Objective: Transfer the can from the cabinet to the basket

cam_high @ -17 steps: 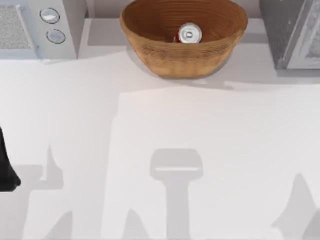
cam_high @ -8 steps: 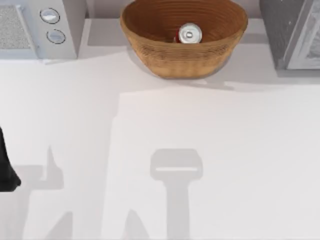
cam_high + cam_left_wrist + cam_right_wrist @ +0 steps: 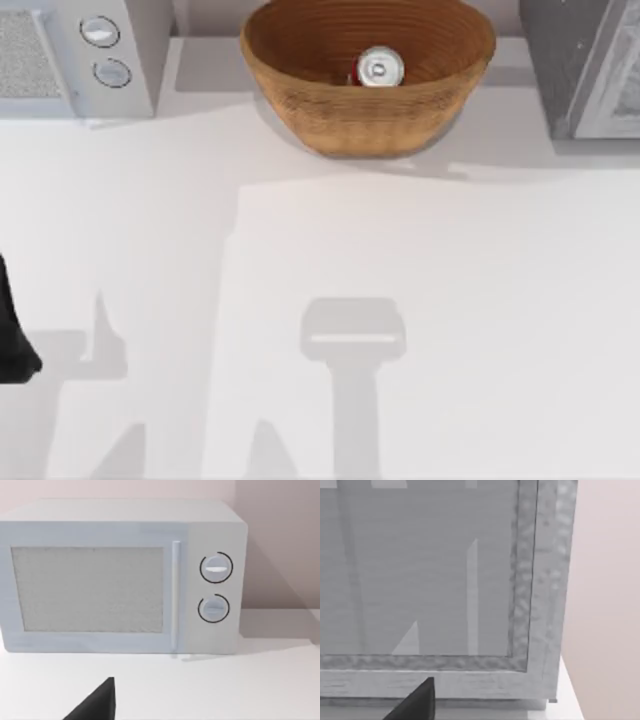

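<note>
A plain white table (image 3: 420,300) spans the top view, crossed by soft grey shadows in its lower half. A white microwave (image 3: 80,55) with two round knobs (image 3: 105,52) stands in the upper left corner. Behind it rises a pale pinkish wall (image 3: 280,540), partly in shadow.

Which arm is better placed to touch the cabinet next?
Probably right: its wrist view faces the cabinet closely, while the left arm faces the microwave at the table's left.
</note>
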Controlling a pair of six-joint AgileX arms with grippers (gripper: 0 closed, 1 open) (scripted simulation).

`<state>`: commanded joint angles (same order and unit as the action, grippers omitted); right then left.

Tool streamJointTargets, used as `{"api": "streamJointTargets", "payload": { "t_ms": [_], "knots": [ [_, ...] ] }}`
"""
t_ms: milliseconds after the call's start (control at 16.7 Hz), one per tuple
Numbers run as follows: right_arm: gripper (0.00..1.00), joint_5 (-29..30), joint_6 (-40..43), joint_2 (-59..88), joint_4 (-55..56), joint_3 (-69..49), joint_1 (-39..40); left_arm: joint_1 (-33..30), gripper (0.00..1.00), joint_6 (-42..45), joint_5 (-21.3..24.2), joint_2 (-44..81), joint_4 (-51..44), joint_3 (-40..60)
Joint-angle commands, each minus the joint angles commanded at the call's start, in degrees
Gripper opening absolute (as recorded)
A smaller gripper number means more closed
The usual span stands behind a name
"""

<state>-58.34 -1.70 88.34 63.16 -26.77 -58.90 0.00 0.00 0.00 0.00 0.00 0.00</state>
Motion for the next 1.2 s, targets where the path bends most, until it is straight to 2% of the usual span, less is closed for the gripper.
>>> {"api": "streamJointTargets", "payload": {
  "t_ms": [300, 840, 1020, 1200],
  "knots": [
    [1.0, -1.0, -0.1, -1.5, -19.5, -17.4, -1.1, 0.0, 1.0, 0.0, 0.0, 0.0, 0.0, 0.0],
    [1.0, -1.3, 0.0, -7.6, -67.2, -56.8, -1.6, 0.0, 1.0, 0.0, 0.0, 0.0, 0.0, 0.0],
    [1.0, -1.0, 0.0, -9.9, -78.3, -66.5, -1.1, 0.0, 1.0, 0.0, 0.0, 0.0, 0.0, 0.0],
    [1.0, -0.8, 0.1, -11.4, -84.2, -72.1, -0.8, 0.0, 1.0, 0.0, 0.0, 0.0, 0.0, 0.0]
  ]
}}
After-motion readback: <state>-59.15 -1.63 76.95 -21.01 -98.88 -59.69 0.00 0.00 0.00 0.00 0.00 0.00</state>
